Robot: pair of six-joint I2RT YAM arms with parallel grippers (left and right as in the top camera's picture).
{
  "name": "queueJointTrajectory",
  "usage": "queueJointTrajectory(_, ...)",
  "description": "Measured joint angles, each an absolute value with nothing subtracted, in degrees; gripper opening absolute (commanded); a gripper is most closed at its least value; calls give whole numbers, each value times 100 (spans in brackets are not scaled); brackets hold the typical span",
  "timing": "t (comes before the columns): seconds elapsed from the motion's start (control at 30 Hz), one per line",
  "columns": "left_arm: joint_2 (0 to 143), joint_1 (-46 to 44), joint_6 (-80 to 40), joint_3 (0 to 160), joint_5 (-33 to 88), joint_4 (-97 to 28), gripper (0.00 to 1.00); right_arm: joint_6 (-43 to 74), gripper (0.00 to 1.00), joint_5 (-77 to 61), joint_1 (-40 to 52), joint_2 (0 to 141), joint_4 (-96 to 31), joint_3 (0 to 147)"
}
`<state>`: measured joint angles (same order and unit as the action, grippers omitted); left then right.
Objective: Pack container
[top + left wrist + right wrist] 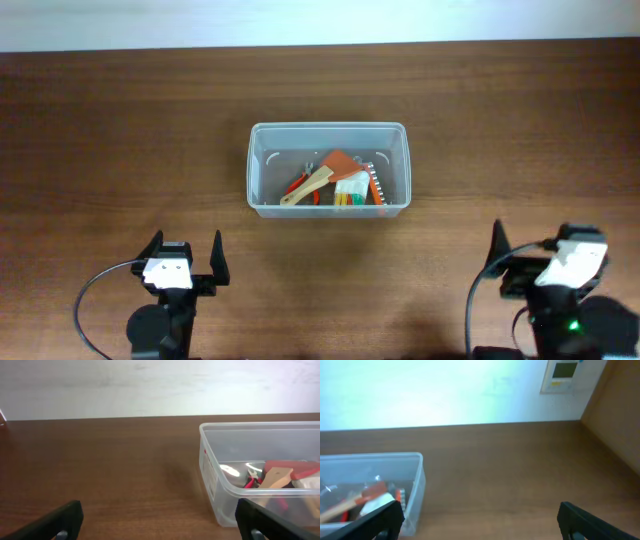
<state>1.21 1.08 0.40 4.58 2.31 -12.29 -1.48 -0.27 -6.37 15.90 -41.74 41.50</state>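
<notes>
Hidden / unclear:
- The contents of the container point(327, 127) are overlapping in a heap. A wooden spatula point(308, 187) is lying across a red-handled tool point(298, 185), with an orange flat piece point(343, 163) and a white packet point(351, 186) beside it. Finer identity is not resolving.
- Left wrist view is cutting off the container point(212, 475) at the right edge. Right wrist view is cutting it off point(417, 485) at the left edge. The clear walls are blurring what lies inside.
- In the overhead view, only one finger of the right gripper point(545, 245) is showing plainly. Its white housing is covering the other.
- A white wall panel point(565, 372) is running off the top of the right wrist frame.

Tools:
- The left gripper point(187, 242) is sitting at lower left with its jaws spread wide. It is gripping nothing and touching nothing. Its wrist view point(160, 525) is showing bare table point(110, 475) between the two fingers.
- The right gripper point(480, 525) is sitting at lower right with its jaws likewise spread wide and empty.

Task item:
- The container is resting on the table at frame centre in the overhead view. It is standing apart from both grippers.
</notes>
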Motion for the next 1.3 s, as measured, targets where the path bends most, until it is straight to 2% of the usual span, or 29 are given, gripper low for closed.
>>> queueJointTrajectory(0.2,121,108,40,454,231,-1232,99,-213,98,-154,-637,749,-3400,2877)
queueJointTrajectory(0.53,121,108,40,447,231,-1232,99,-242,99,-539,-637,349,-1577,1100)
queueJointTrajectory(1.3,121,106,40,447,231,-1234,99,-666,99,-893,-626,91,-1446,668)
